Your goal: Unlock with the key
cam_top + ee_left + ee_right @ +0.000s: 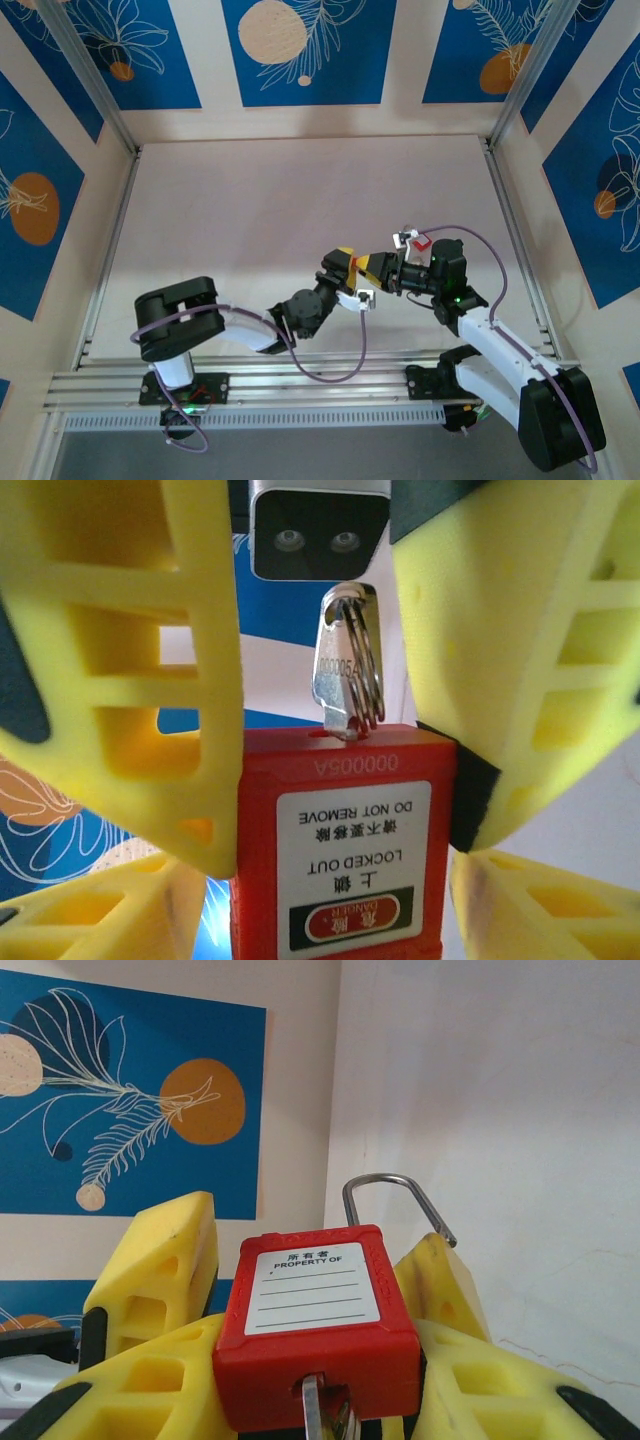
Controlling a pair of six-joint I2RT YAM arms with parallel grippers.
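A red safety padlock (340,860) (315,1310) hangs above the table between both grippers. Its label reads "LOCKED OUT" on one face and "PROPERTY OF" on the other. A silver key (338,680) (314,1412) on a ring sits in the keyhole, free between the right fingers. The steel shackle (400,1192) stands open with one end loose. My left gripper (352,268) (330,890) is closing on the body from the shackle end. My right gripper (380,268) (318,1375) clamps the body's sides at the key end.
The two arms meet over the near middle of the pale table (300,190). Blue patterned wall panels (290,45) and metal frame posts (520,75) enclose it. An aluminium rail (300,385) runs along the front edge by the arm bases.
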